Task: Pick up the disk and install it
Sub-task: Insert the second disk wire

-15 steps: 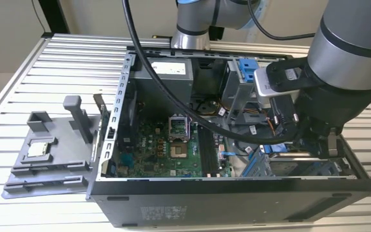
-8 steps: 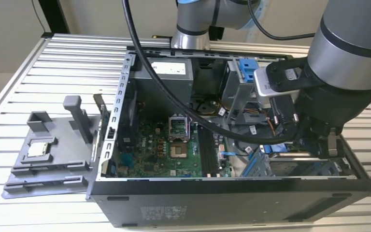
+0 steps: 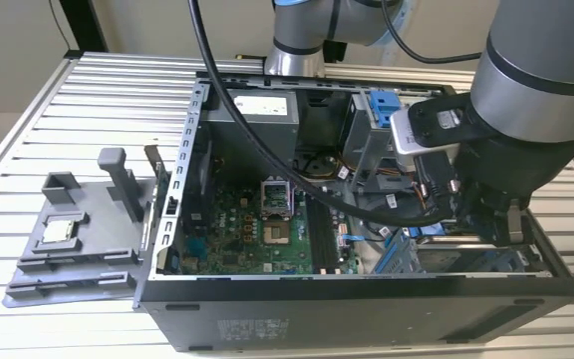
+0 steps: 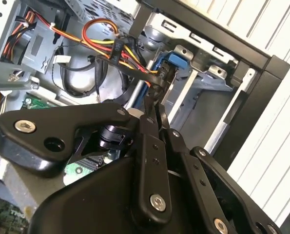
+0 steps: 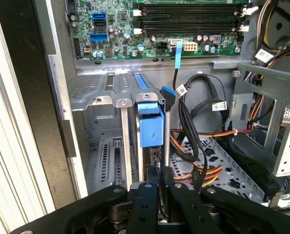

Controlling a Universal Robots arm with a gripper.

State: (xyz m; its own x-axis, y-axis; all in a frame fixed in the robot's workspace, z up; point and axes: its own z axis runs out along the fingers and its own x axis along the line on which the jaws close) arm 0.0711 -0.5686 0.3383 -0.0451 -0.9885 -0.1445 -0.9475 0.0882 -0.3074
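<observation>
The disk (image 5: 150,123) stands on edge in a slot of the metal drive cage (image 5: 102,127) inside the open computer case (image 3: 367,292). Its blue plastic frame (image 4: 172,67) faces the wrist. My gripper (image 5: 161,174) reaches down into that corner of the case on the exterior view's right (image 3: 481,224). Its two black fingers (image 4: 153,141) lie close together, shut, and their tips sit right at the disk's near edge. I cannot make out anything clamped between the tips.
Black, orange and yellow cables (image 5: 193,131) run close beside the cage. The green motherboard (image 3: 257,224) fills the case floor. A second blue frame (image 3: 382,105) sits at the case's back. On the exterior view's left, a grey fixture (image 3: 98,202) holds a small square chip (image 3: 60,230).
</observation>
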